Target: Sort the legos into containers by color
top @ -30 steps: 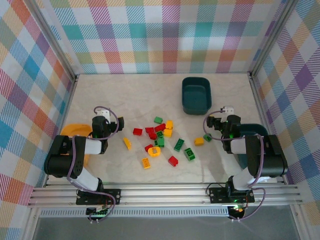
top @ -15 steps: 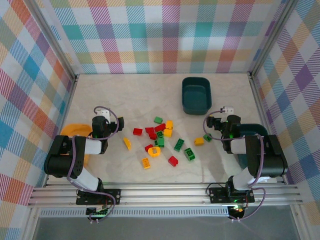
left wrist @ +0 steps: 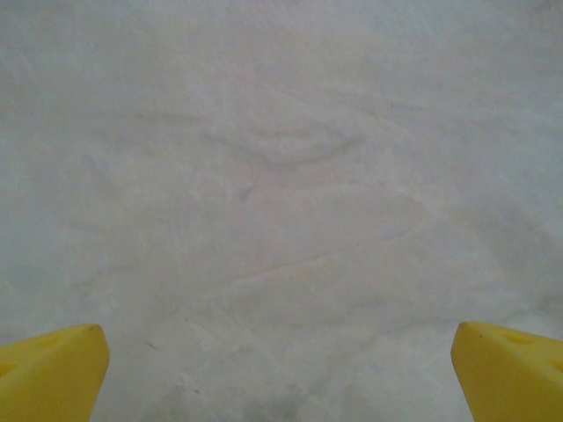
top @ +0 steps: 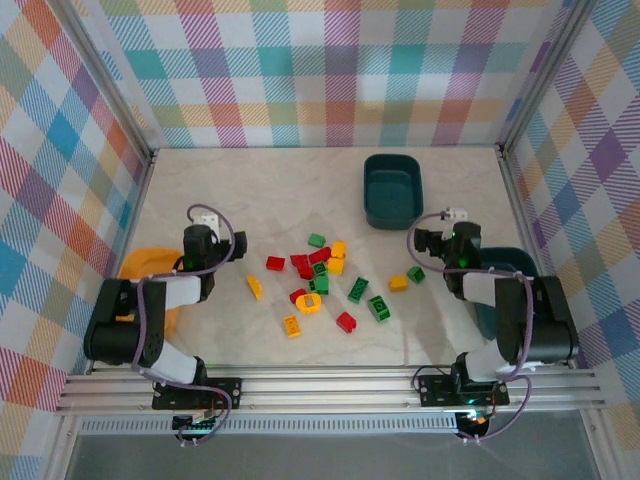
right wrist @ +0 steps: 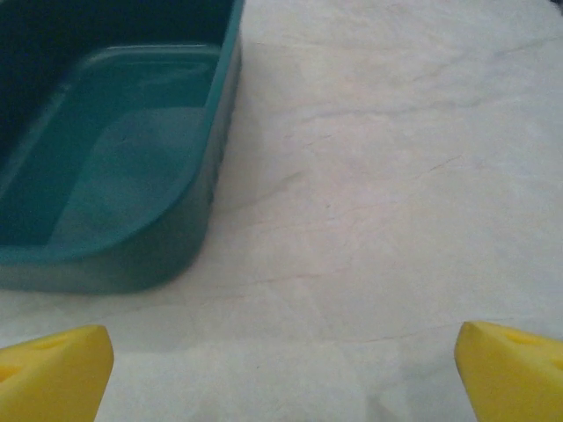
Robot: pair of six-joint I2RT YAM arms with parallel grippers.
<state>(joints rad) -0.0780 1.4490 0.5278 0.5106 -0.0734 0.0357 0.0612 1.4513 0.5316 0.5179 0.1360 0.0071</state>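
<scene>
The legos (top: pixel 320 280) lie loose on the table (top: pixel 250 190), a scatter of red, green and yellow in the space between the two grippers, touching neither. Nearest the right gripper (right wrist: pixel 283 369) are a green brick (top: pixel 415 274) and a yellow brick (top: pixel 398 283), just off to its left. Nearest the left gripper (left wrist: pixel 281 374) is a lone yellow piece (top: pixel 255 288), off to its right and a little back toward the arm bases. The other bricks bunch together about midway between the two sets of jaws.

Both sets of jaws stand spread wide. In each wrist view the yellow fingertips (left wrist: pixel 48 374) sit at the bottom corners with bare marbled table between them, and nothing is pinched.

One teal tub (right wrist: pixel 114 176) stands upright ahead of the right jaws and to their left, near but apart from them. A second teal tub (top: pixel 510 262) sits to the right of the right gripper and slightly behind it, partly hidden under that arm. The yellow-orange tub (top: pixel 148 263) sits to the left of the left gripper — partly covered by the left arm.
</scene>
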